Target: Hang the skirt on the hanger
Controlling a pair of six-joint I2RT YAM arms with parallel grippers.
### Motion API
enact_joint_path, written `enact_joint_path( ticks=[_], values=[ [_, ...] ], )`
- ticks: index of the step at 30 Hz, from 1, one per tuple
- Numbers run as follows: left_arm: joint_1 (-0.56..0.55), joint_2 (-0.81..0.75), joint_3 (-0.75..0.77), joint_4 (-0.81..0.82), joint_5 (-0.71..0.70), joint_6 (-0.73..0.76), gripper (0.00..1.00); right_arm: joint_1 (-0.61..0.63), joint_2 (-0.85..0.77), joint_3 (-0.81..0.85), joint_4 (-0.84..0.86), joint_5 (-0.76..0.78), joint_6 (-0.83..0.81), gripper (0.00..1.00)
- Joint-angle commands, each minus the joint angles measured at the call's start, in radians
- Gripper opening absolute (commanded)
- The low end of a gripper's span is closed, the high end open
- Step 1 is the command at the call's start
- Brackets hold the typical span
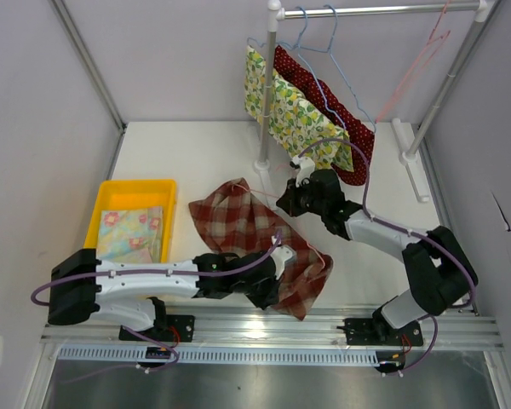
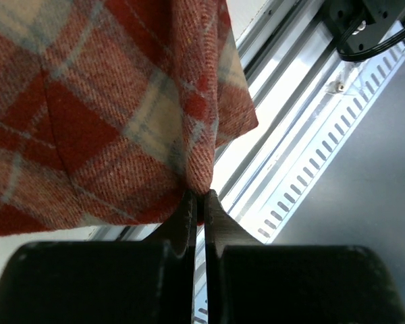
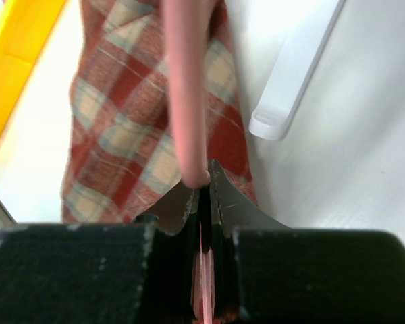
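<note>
The red and cream plaid skirt (image 1: 238, 221) lies spread on the white table, its lower right part lifted. My left gripper (image 1: 281, 285) is shut on a fold of the skirt's edge, seen close in the left wrist view (image 2: 201, 196) with the skirt (image 2: 88, 101) hanging above the fingers. My right gripper (image 1: 288, 203) sits at the skirt's upper right edge and is shut on a thin pink hanger (image 3: 185, 101), whose wire runs across the skirt (image 1: 311, 247). In the right wrist view the gripper (image 3: 204, 179) has the skirt (image 3: 115, 128) beneath it.
A yellow bin (image 1: 132, 189) with a folded floral cloth (image 1: 132, 234) stands at the left. A clothes rack post (image 1: 268, 94) at the back carries a yellow-green floral garment (image 1: 294, 115), a red dotted garment (image 1: 328, 106), blue hangers (image 1: 324, 43) and a pink hanger (image 1: 417, 60). The rack's white foot (image 3: 297, 74) lies to the right.
</note>
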Motion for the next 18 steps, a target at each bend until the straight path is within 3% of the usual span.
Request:
enact_joint_path(
  ticks=[1, 7, 18],
  values=[
    [-0.016, -0.060, -0.005, 0.034, 0.043, -0.027, 0.00, -0.016, -0.102, 0.081, 0.006, 0.099, -0.041, 0.00],
    [-0.011, -0.054, -0.016, 0.001, -0.011, -0.030, 0.00, 0.000, -0.174, 0.152, -0.112, 0.137, -0.049, 0.00],
    [0.027, -0.100, -0.080, 0.015, -0.012, -0.068, 0.00, 0.008, -0.155, 0.304, -0.319, 0.180, -0.060, 0.00]
  ],
)
